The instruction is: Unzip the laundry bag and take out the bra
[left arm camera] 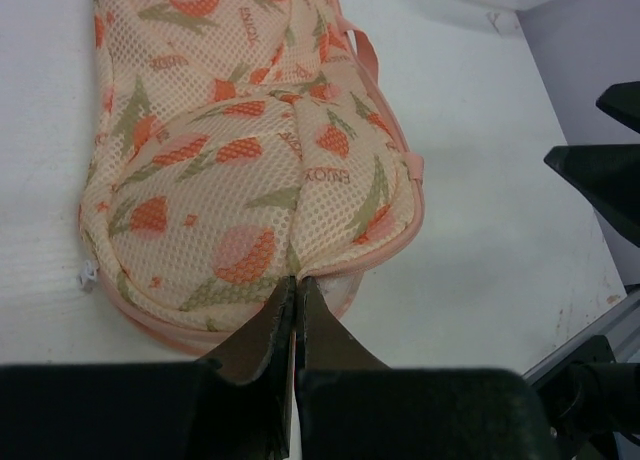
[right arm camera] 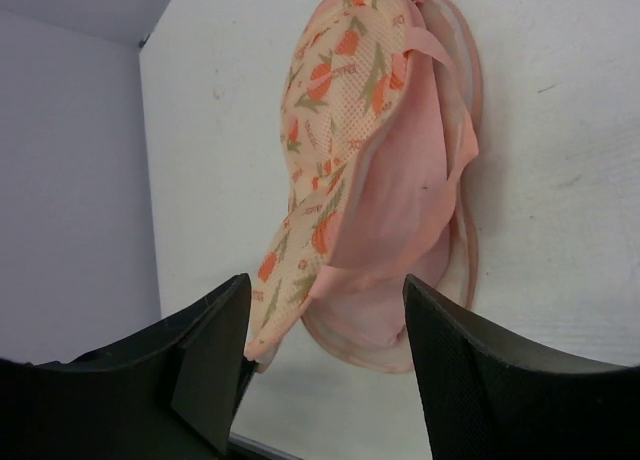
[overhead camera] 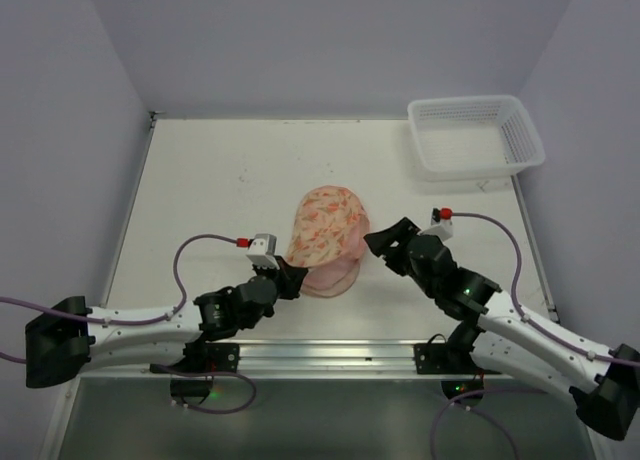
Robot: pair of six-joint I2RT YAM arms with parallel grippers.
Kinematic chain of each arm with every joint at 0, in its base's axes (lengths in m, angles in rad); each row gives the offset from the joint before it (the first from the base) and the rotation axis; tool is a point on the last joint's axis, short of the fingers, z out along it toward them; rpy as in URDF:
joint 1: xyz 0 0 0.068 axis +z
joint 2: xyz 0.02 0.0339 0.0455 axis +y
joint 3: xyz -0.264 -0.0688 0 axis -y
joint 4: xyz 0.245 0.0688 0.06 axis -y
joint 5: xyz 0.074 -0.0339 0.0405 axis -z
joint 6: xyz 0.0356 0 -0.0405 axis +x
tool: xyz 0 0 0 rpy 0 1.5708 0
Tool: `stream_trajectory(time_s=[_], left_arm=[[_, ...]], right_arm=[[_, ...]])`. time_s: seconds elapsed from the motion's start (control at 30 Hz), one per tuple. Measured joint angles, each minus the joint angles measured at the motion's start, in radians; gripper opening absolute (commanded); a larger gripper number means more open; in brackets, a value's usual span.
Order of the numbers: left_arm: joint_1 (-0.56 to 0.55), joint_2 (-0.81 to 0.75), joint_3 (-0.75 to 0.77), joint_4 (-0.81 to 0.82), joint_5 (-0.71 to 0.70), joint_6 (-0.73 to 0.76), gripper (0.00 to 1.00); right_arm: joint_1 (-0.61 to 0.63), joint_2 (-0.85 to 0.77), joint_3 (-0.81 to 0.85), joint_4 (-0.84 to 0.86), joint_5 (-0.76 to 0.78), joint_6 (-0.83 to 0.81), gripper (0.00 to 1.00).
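Observation:
The laundry bag (overhead camera: 328, 220) lies mid-table, cream-peach with orange print. My left gripper (overhead camera: 289, 273) is shut on its near pink-trimmed rim (left arm camera: 293, 278) and holds the printed upper half (left arm camera: 230, 160) lifted. In the right wrist view that raised flap (right arm camera: 325, 150) stands open, and the plain pale pink bra (right arm camera: 405, 215) shows inside on the lower half; it also shows in the top view (overhead camera: 332, 278). My right gripper (overhead camera: 374, 242) is open and empty just right of the opening, its jaws (right arm camera: 325, 345) wide apart and facing the bra without touching it.
A white lattice basket (overhead camera: 476, 135) stands at the back right corner. Grey walls enclose the table on three sides. A metal rail (overhead camera: 330, 355) runs along the near edge between the arm bases.

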Motion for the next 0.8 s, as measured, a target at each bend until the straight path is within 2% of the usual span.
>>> stream_trajectory(time_s=[0.3, 0.73, 0.8], left_arm=[[0.000, -0.029, -0.030, 0.035, 0.027, 0.005, 0.00], [0.000, -0.090, -0.056, 0.040, 0.047, 0.033, 0.00], [0.000, -0.088, -0.063, 0.048, 0.052, 0.036, 0.00]], right_arm=[[-0.078, 0.345, 0.132, 0.135, -0.170, -0.067, 0.62], [-0.095, 0.574, 0.180, 0.232, -0.239, -0.027, 0.58], [-0.097, 0.597, 0.187, 0.243, -0.242, -0.023, 0.53]])
